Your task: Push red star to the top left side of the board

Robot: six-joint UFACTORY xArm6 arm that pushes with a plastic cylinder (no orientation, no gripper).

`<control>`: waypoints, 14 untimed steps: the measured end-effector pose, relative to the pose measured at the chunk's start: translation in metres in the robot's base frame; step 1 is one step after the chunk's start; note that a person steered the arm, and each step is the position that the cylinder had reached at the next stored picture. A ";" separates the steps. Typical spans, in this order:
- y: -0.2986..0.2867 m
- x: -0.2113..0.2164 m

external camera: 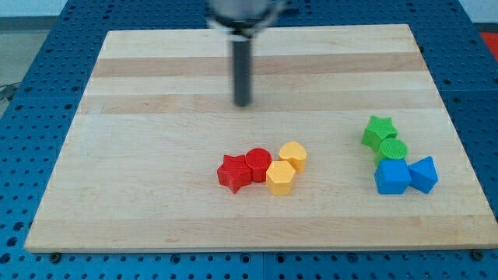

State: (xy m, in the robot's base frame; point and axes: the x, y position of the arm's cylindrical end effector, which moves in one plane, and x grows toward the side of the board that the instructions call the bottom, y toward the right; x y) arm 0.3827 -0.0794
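The red star lies a little below the board's middle, at the left end of a tight cluster. A red round block touches its right side. Two yellow blocks sit right of that. My tip is above the cluster, toward the view's top, well apart from the red star with bare board between them. The rod runs up out of the view's top.
At the view's right sits a second cluster: a green star, a green round block, a blue cube and another blue block. The wooden board lies on a blue perforated table.
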 end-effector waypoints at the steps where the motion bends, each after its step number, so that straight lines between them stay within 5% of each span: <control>1: -0.093 0.000; 2: -0.100 0.000; 3: -0.105 0.048; 4: -0.112 0.190; 6: -0.083 0.234; 8: 0.036 0.236; 10: 0.060 0.218; 11: 0.068 0.174; 12: 0.068 0.174; 14: 0.003 0.115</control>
State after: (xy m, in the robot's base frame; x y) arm 0.4979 -0.0760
